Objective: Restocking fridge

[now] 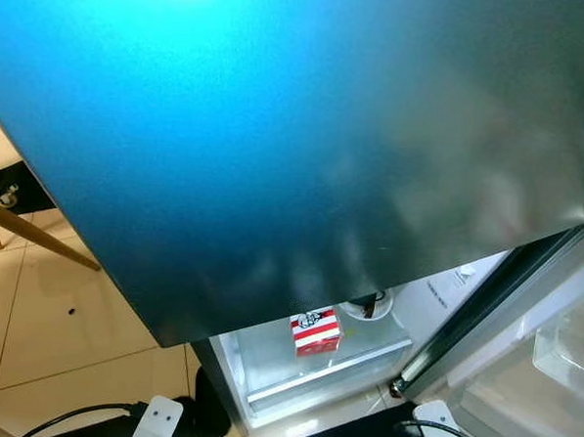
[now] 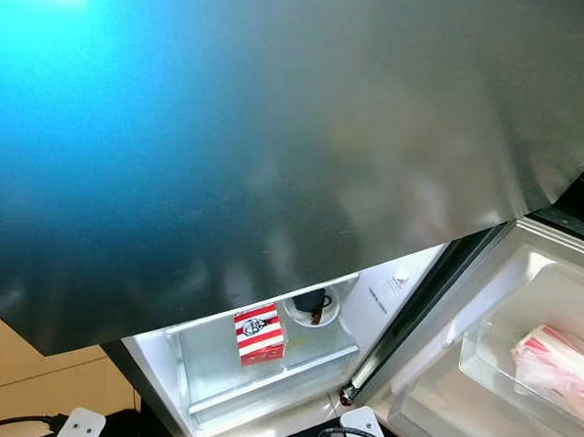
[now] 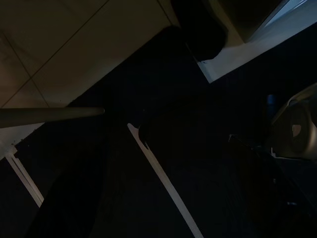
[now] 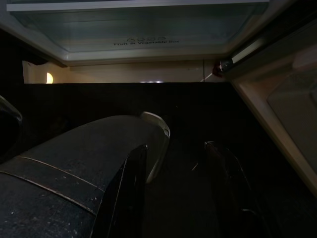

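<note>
Your right gripper (image 4: 176, 191) shows two long black fingers (image 4: 126, 198) standing apart with a dark gap between them, clamped on nothing; it hangs low before the open fridge, beside a dark rounded limb with a pale edge (image 4: 157, 130). Your left gripper hangs in shade in the left wrist view; whether its fingers are apart or together you cannot tell; beyond it lie beige floor tiles (image 3: 79, 44) and a pale wooden rod (image 3: 49, 116).

Outward, in the right wrist view, a clear plastic crisper drawer with faint print (image 4: 143, 29) sits at the foot of the lit fridge compartment.

From the head, you look down past a broad, smooth, blue-grey metallic upper fridge door (image 1: 296, 140) with soft reflections. Below it the white lower compartment (image 2: 206, 371) is lit; on its glass shelf (image 2: 314, 362) stands a red-and-white striped carton with a printed face logo (image 2: 259, 332); just beside it sits a small white round bowl holding something dark (image 2: 313, 305).

At the right, the open lower door carries a clear plastic bin (image 2: 480, 361) holding a pink-and-white wrapped packet (image 2: 559, 365).

On the left, a wooden chair leg (image 1: 36, 234) crosses the tiled floor.
</note>
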### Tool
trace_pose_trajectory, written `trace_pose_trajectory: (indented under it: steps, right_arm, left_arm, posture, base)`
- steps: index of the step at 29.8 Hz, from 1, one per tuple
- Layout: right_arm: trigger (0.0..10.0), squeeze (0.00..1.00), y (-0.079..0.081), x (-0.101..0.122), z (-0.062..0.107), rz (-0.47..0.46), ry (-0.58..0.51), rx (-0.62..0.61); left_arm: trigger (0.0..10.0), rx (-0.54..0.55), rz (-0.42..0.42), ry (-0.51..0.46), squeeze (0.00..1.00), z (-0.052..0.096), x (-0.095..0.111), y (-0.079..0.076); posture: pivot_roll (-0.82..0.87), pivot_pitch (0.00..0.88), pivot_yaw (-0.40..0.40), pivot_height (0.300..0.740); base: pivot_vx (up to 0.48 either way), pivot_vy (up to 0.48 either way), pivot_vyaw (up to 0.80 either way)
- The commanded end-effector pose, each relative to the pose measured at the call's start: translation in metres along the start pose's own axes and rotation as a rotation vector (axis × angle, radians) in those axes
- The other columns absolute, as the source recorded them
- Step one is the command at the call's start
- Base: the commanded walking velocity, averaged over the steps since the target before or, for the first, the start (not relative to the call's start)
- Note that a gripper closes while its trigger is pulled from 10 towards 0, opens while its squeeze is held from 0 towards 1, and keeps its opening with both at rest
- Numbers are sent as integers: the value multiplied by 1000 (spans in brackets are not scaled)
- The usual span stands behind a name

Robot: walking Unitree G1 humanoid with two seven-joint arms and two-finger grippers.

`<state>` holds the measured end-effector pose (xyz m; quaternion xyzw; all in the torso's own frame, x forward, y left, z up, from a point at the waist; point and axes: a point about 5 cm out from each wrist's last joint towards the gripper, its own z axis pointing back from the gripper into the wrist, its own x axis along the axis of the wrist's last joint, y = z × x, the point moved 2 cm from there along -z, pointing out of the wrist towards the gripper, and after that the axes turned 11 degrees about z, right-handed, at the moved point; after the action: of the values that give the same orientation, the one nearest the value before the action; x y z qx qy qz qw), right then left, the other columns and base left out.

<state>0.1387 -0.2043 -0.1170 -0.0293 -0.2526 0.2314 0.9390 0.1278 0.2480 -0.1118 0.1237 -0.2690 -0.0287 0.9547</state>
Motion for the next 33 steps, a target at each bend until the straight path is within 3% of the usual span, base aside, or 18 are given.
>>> trace_pose_trajectory:
  steps: [1, 33]
  right_arm:
    - [10000, 0, 1, -4, 1, -22, 10, -3]
    - [10000, 0, 2, -8, 2, -25, 22, -2]
  left_arm:
    - [10000, -11, -12, 26, 0, 1, -7, -7]
    - [10000, -10, -17, 8, 0, 1, -3, -5]
  posture:
    - [-56, 60, -48, 740]
    - [-53, 62, -48, 740]
  base:
    - [-255, 0, 0]
    - [-339, 0, 0]
